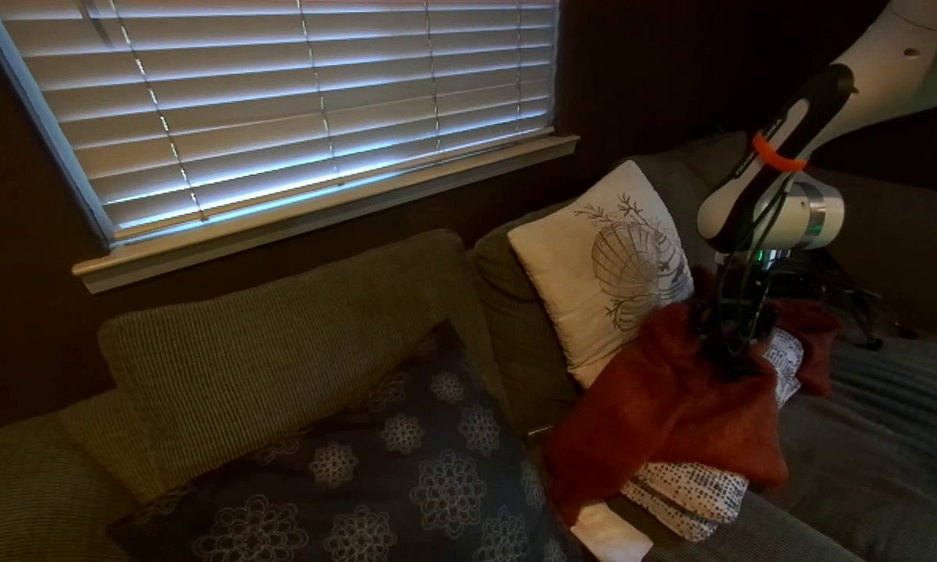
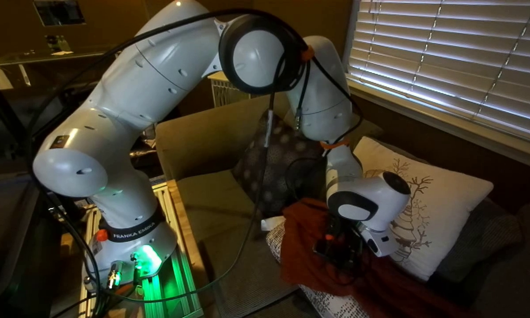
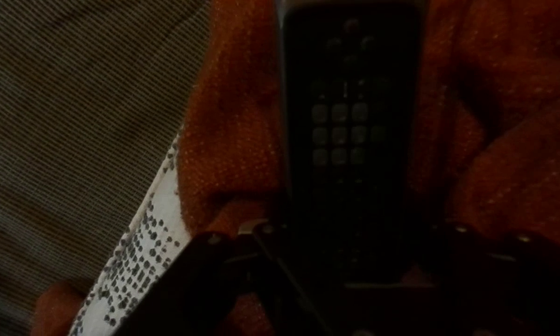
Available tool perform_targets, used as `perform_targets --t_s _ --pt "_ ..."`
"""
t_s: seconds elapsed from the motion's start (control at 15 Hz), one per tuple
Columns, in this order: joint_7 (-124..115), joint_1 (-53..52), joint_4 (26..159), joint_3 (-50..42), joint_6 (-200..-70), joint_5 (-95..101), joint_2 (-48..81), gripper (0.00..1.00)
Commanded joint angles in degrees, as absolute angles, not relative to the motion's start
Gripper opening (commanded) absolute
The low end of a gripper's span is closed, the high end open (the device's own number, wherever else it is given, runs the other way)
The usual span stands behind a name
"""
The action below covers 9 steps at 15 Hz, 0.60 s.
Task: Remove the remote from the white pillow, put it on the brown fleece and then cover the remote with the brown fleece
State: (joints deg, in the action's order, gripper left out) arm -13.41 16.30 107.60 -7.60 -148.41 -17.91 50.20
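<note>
The reddish-brown fleece (image 1: 671, 414) lies draped over a dotted white cushion; it also shows in an exterior view (image 2: 302, 247) and the wrist view (image 3: 235, 135). The dark remote (image 3: 347, 135) runs lengthwise between the fingers, over the fleece, its far end looking nearer the camera. My gripper (image 3: 359, 228) is shut on the remote's near end, though that part is very dark. In both exterior views the gripper (image 1: 738, 343) points down at the fleece. The white pillow (image 1: 586, 265) with a shell print leans against the sofa back, beside the arm; it also shows in an exterior view (image 2: 459, 190).
The dotted white cushion (image 1: 691, 484) sits under the fleece on the sofa seat. A dark flower-patterned pillow (image 1: 406, 468) leans nearby. A small white item (image 1: 609, 535) lies by the fleece's edge. Window blinds (image 1: 320, 94) are behind the sofa. A cable (image 2: 247, 238) hangs from the arm.
</note>
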Motion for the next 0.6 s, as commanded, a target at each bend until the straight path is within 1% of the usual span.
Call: perform_targets --t_s 0.0,0.27,0.33,0.4,0.47,0.53 --pt "-16.65 14.34 105.84 -9.41 -148.85 -17.64 51.22 0.36" --pt "-18.24 13.39 105.07 -10.18 -149.68 -17.56 51.67 0.36" --pt "-18.63 13.16 104.99 -10.38 -149.98 -17.54 51.71 0.41" --pt "-18.82 13.11 104.87 -10.38 -150.2 -17.63 51.76 0.86" --pt "-18.67 13.19 105.06 -10.17 -150.92 -17.86 51.57 0.88" --pt "-18.78 12.9 105.34 -10.28 -151.84 -17.75 51.34 0.93"
